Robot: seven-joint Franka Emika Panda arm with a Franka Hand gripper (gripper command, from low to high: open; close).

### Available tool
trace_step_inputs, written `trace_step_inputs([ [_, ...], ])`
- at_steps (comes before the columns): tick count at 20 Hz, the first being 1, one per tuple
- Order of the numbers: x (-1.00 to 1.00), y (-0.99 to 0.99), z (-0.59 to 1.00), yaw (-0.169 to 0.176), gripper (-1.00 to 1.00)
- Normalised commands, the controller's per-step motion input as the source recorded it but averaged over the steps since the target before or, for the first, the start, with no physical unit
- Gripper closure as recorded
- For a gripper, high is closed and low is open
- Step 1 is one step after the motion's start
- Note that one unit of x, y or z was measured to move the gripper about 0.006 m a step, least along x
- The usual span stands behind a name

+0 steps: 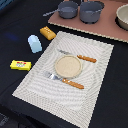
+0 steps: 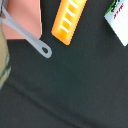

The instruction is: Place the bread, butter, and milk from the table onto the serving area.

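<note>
The bread (image 1: pixel 47 33), a small golden-orange loaf, lies on the dark table just off the far corner of the serving area (image 1: pixel 95 85), a beige striped placemat with a tan plate (image 1: pixel 67 65) and orange-handled cutlery. The pale-blue milk (image 1: pixel 34 44) stands beside the loaf, toward the exterior view's left. The yellow butter (image 1: pixel 20 64) lies flat further forward on that side. The wrist view shows the bread (image 2: pixel 69 21) from above, and a white block with a red-and-green label (image 2: pixel 118 20) at the frame's edge. One gripper finger shows at the wrist view's left edge.
A pinkish-brown board (image 1: pixel 107 26) at the back carries two grey pots (image 1: pixel 91 11) and a pale bowl (image 1: pixel 123 16). One pot's grey handle (image 2: pixel 30 39) reaches over the dark table near the loaf in the wrist view, next to the board's corner (image 2: pixel 22 17).
</note>
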Motion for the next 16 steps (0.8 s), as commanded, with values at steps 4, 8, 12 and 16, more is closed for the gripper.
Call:
trace_step_inputs([
  [4,-0.05,-0.33,-1.0,-0.175,-1.0],
  [8,-0.1,-0.33,-0.91,-0.147,-1.0],
  [12,-0.03,-0.09,-0.53,-0.06,-1.0],
  [16,-0.01,-0.01,-0.59,-0.031,-1.0],
])
